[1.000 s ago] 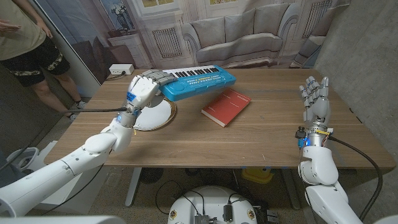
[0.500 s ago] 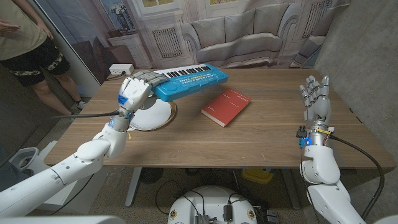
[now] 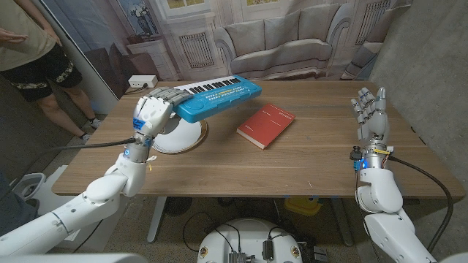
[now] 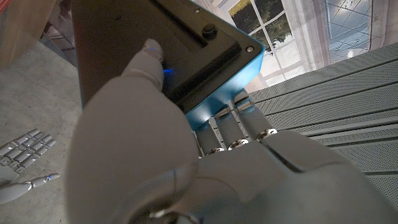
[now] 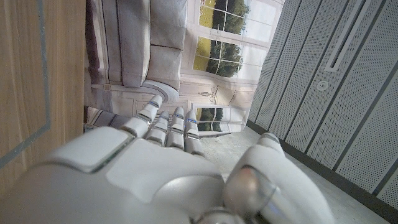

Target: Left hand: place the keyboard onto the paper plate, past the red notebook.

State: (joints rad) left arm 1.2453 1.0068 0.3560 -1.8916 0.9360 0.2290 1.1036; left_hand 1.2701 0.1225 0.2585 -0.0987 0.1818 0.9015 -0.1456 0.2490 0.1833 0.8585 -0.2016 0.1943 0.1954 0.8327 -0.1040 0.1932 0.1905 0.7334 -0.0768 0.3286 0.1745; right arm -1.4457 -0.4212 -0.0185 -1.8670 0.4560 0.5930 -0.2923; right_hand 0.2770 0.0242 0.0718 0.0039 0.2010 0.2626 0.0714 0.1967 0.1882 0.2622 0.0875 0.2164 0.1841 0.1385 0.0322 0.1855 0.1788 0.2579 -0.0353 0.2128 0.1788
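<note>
Left hand (image 3: 152, 113): fingers wrapped around one end of the blue keyboard (image 3: 218, 97), holding it in the air.
Keyboard: its held end hangs over the paper plate (image 3: 180, 136); the rest reaches away from the hand, mostly to the right.
Red notebook (image 3: 265, 125): on the table to the right of the plate, under no part of the keyboard.
Doing it well: lower level and centre it, since the long body will overhang the rim.
Room: bare wood around the plate; the left table edge lies close beside the hand.
Right hand (image 3: 370, 114): upright, fingers apart, holding nothing, well apart.
</note>
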